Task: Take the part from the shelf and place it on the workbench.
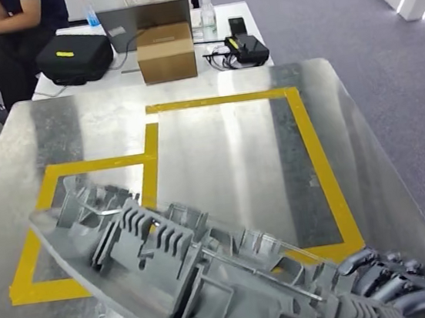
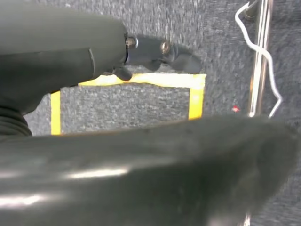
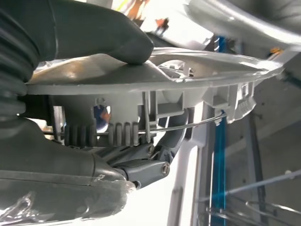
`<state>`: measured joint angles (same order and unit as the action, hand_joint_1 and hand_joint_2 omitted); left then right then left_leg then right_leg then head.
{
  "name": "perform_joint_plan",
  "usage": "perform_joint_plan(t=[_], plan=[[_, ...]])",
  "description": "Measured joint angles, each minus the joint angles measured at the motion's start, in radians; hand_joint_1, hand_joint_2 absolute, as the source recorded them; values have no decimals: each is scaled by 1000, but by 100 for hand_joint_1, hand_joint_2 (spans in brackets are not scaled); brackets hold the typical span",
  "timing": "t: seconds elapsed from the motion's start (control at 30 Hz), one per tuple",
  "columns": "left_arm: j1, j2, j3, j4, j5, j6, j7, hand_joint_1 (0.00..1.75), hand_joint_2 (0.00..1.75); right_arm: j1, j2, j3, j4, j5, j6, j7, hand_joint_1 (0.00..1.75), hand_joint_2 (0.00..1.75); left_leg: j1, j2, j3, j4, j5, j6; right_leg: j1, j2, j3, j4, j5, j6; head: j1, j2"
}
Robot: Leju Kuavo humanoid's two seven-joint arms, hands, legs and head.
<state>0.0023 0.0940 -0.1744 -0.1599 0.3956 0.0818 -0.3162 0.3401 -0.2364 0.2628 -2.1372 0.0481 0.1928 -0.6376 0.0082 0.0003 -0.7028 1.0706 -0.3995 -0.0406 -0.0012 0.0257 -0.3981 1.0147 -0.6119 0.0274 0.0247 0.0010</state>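
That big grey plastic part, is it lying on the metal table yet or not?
Cannot tell for sure. The right hand grips the grey part, which extends over the workbench; contact isn't visible.

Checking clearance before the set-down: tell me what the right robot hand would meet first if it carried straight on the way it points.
Probably the metal workbench: the right robot hand points up-left over it, holding the grey part. Height is unclear.
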Motion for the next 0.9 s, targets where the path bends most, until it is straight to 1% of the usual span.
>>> perform_joint_plan(t=[0.03, 0.1, 0.13, 0.17, 0.2, 0.23, 0.27, 0.3, 0.33, 0.37, 0.4, 0.43, 0.47, 0.5, 0.57, 0.63, 0.67, 0.7, 0.77, 0.8, 0.83, 0.87, 0.9], plan=[[-1, 0, 0, 1, 0, -1, -2, 0, 0, -8, -1, -10, -1, 10, -12, -3, 175, 175, -1, 2, 0, -8, 15, 4, 1, 2, 12, -1, -18, 4, -1, 0], [-11, -1, 0, 0, 0, -3, -4, 0, 0, -31, -8, -33, -5, 21, -26, -6, 175, 175, 1, 2, 6, 2, 4, 16, 1, 0, 28, -12, -38, 14, 0, 0], [-16, -1, 0, 0, 0, -4, -5, 0, 0, -45, -14, -45, -7, 22, -31, -6, 175, 175, 3, 2, 10, 0, -2, 23, 1, -4, 24, 3, -48, 20, 3, 0], [-20, -1, 0, 0, 0, -5, -6, 0, 0, -58, -22, -58, -8, 23, -35, -5, 175, 175, 6, 2, 16, -2, -9, 29, 1, -9, 4, 42, -66, 25, 5, 0], [-21, -1, 0, 0, -1, -6, -6, 0, 0, -70, -31, -73, -10, 27, -41, -4, 175, 175, 6, 3, 23, -2, -17, 34, 1, -13, -34, 106, -91, 30, 7, 0], [-21, 0, 0, 0, -2, -8, -7, 0, 0, -85, -43, -88, -11, 37, -56, -1, 175, 175, 6, 3, 29, -2, -26, 37, 1, -15, -86, 184, -116, 33, 9, 0], [-21, 0, -1, 0, -5, -9, -7, 0, 0, -106, -60, -107, -13, 46, -77, 5, 175, 175, 6, 3, 36, -2, -35, 38, 0, -16, -140, 252, -129, 35, 10, 0], [-21, 1, -2, 0, -8, -11, -8, 0, 0, -133, -81, -131, -17, 52, -97, 14, 175, 175, 6, 2, 45, -2, -44, 39, 0, -16, -185, 292, -119, 35, 11, 0], [-21, 2, -4, 0, -10, -14, -9, 0, 0, -165, -103, -161, -21, 51, -112, 27, 175, 175, 6, 1, 56, -2, -53, 39, 0, -16, -213, 293, -85, 34, 11, 0], [-20, 3, -6, 0, -12, -15, -10, 0, 0, -195, -124, -197, -27, 42, -117, 39, 175, 175, 6, -1, 68, -3, -63, 39, 1, -16, -224, 257, -31, 32, 12, 0], [-20, 4, -8, 0, -13, -18, -12, 0, 0, -220, -140, -234, -33, 36, -116, 51, 175, 175, 6, -4, 81, -3, -72, 38, 1, -16, -224, 198, 32, 28, 12, 0], [-20, 5, -10, 0, -15, -21, -14, 0, 0, -236, -151, -272, -37, 37, -115, 59, 175, 175, 4, -7, 91, -4, -79, 36, 2, -16, -219, 146, 82, 25, 13, 0], [-19, 6, -11, 0, -18, -26, -19, 0, 0, -245, -159, -309, -41, 50, -118, 65, 175, 175, 3, -12, 98, -5, -84, 33, 3, -16, -212, 102, 112, 22, 13, 0], [-17, 7, -13, 1, -21, -34, -30, 0, 0, -248, -164, -345, -44, 70, -125, 69, 175, 175, 1, -15, 101, -7, -86, 29, 4, -16, -206, 77, 123, 20, 13, 0], [-13, 8, -16, 1, -26, -55, -68, 0, 0, -233, -172, -411, -47, 107, -140, 68, 175, 175, 1, -19, 103, -14, -83, 19, 5, -16, -196, 58, 119, 15, 12, 0], [-12, 9, -18, 1, -29, -69, -107, 0, 0, -203, -175, -468, -49, 122, -153, 58, 175, 175, 0, -18, 100, -11, -91, 8, -1, -17, -186, 43, 123, 8, 11, 0], [-13, 10, -19, 1, -30, -71, -119, 0, 0, -187, -175, -494, -49, 125, -158, 52, 175, 175, -1, -16, 89, 14, -107, 3, -5, -18, -181, 35, 126, 5, 10, 0], [-13, 10, -20, 1, -32, -69, -126, 0, 0, -174, -175, -517, -50, 126, -161, 46, 175, 175, -1, -15, 67, 58, -133, -1, -7, -19, -177, 31, 127, 2, 9, 0], [-13, 11, -25, 1, -35, -62, -132, 0, 0, -152, -175, -556, -50, 124, -164, 41, 175, 175, -1, -14, 4, 177, -183, -6, -8, -20, -175, 28, 126, -1, 8, 0], [-13, 12, -28, 1, -38, -58, -134, 0, 0, -144, -175, -572, -50, 122, -162, 42, 175, 175, -1, -14, -19, 218, -190, -6, -9, -19, -175, 28, 126, -2, 7, 0], [-13, 12, -31, 1, -40, -54, -135, 0, 0, -137, -174, -585, -50, 120, -160, 43, 175, 175, -1, -14, -27, 227, -178, -6, -9, -18, -175, 28, 125, -2, 7, 0], [-13, 12, -33, 1, -42, -51, -138, 0, 0, -133, -174, -596, -50, 119, -156, 45, 175, 175, -1, -13, -17, 199, -148, -5, -9, -17, -173, 28, 125, -1, 7, 0], [-14, 12, -35, 1, -43, -49, -140, 0, 0, -130, -174, -606, -50, 117, -152, 47, 175, 175, -1, -13, 9, 145, -110, -4, -10, -16, -171, 29, 124, 0, 7, 0]])
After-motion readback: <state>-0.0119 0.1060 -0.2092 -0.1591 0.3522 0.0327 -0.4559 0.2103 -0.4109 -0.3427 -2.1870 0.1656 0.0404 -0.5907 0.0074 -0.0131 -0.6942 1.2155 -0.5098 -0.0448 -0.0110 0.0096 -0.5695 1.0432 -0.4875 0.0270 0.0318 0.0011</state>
